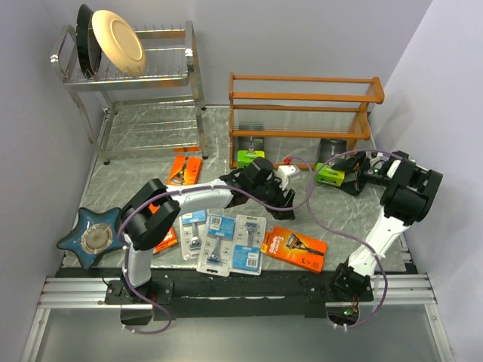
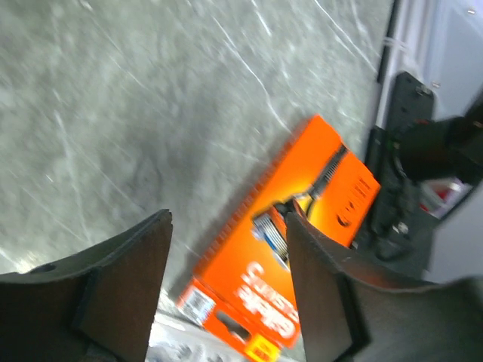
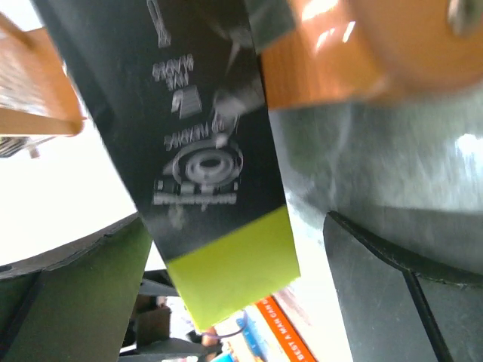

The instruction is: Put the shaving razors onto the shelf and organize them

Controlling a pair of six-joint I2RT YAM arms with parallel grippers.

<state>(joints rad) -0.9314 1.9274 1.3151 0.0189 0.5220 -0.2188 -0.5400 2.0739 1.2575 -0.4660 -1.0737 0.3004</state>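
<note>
The right fingers [image 3: 400, 294] stood wide on either side of a lime-green-and-black razor box [image 3: 219, 188], with a clear gap on one side. That box lay partly in the right end of the shelf [image 1: 302, 96]. A second green box [image 1: 251, 157] sat at the foot of the shelf's left end. The left fingers [image 2: 121, 286] were parted and empty over the tabletop [image 2: 113, 90] in front of the shelf, an orange razor pack [image 2: 302, 249] lying beneath them. Three blue blister cards [image 1: 219, 241] lay farther out from the shelf.

We look down from above and behind; our left wrist camera faces, close up, the flat orange razor pack [image 2: 241, 264], also seen overhead [image 1: 296, 249].
</note>
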